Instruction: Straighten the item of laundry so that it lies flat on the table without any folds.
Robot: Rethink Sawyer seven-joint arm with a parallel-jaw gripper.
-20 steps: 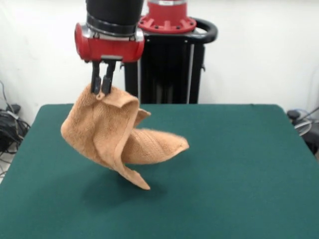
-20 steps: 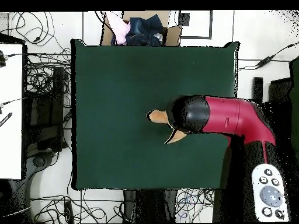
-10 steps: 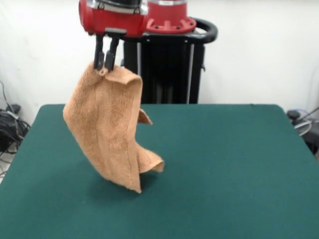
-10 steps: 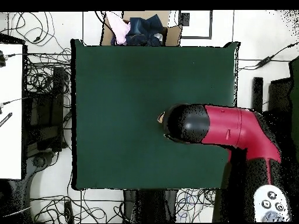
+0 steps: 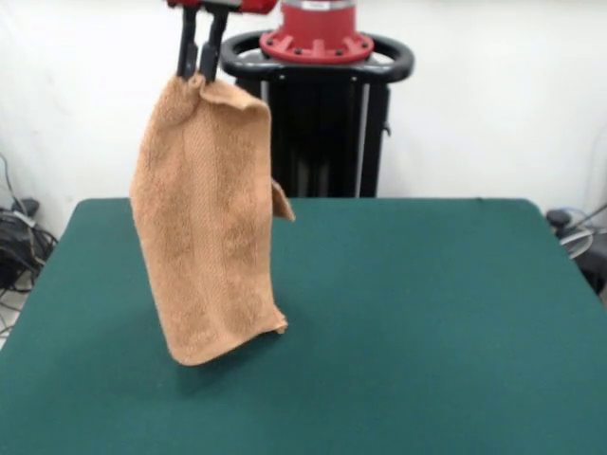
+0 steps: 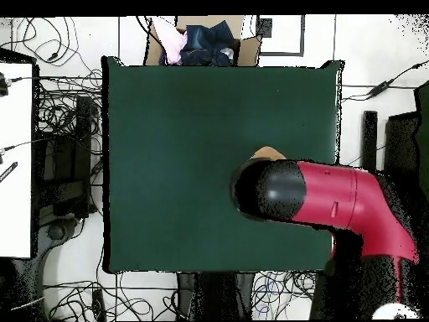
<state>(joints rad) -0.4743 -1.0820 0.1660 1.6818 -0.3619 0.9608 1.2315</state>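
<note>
I've raised the hand (image 5: pixel 200 66) higher, so the towel (image 5: pixel 205 227) now hangs straight beneath it. It's clamped on one top corner; the long axis runs vertical, the bottom edge just clear of the bench (image 5: pixel 427 313).

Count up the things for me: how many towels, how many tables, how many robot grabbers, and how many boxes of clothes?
Towels: 1, the tan towel hanging from the gripper
Tables: 1, the green table
Grippers: 1, pinching the towel's top
Boxes of clothes: 1, the box past the table's edge in the overhead view
Total: 4
</note>
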